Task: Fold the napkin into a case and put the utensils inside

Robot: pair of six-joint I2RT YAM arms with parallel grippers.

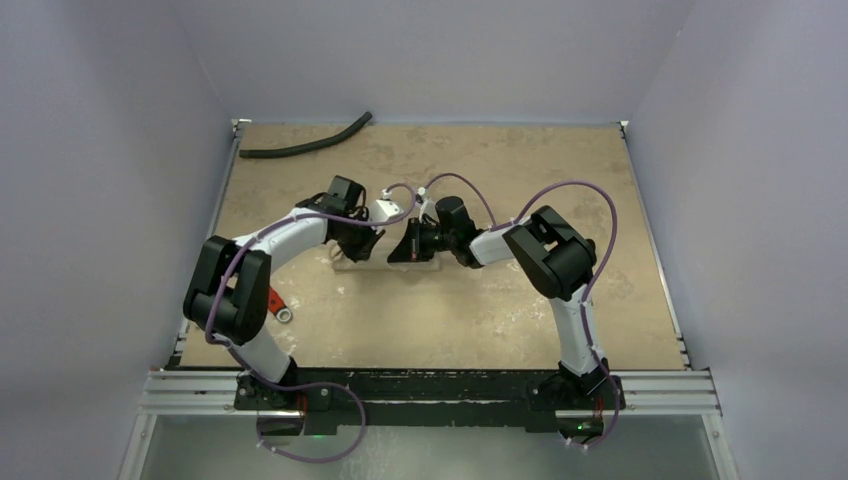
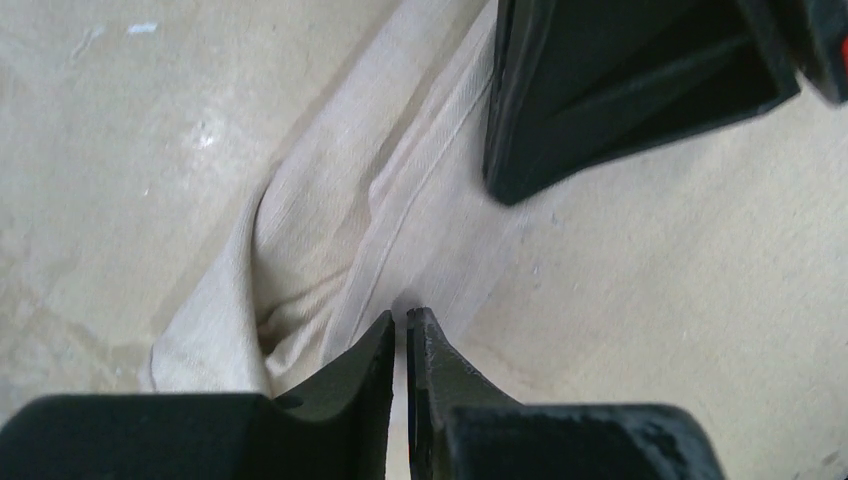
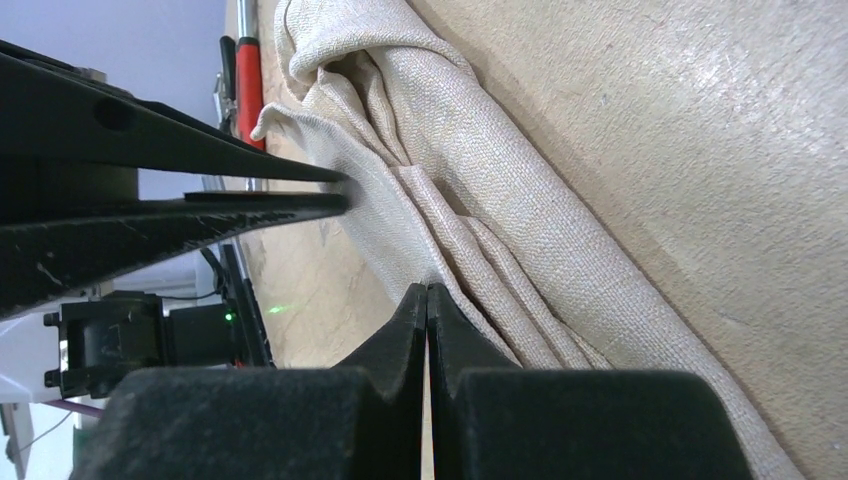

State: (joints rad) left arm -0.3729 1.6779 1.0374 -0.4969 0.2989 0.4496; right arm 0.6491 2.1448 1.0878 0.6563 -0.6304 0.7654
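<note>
Beige woven cloth napkin is lying bunched in long pleats on the mottled tan tabletop, the closed right claw touching its folds. The left claw (tips a slit apart, grip unclear) is probably risking a sideways drag that unravels the pleats, spoiling the case.

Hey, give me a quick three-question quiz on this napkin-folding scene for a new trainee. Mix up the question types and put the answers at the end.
1. True or false: the napkin lies spread flat as an open square.
2. Where is the black hose? A) at the far left corner of the table; B) draped over the napkin; C) at the near edge between the arm bases.
3. How do the jaws of the right gripper stand?
Key: 1 false, it is gathered into a long pleated strip. 2 A. 3 shut, tips against the napkin's folds.
</note>
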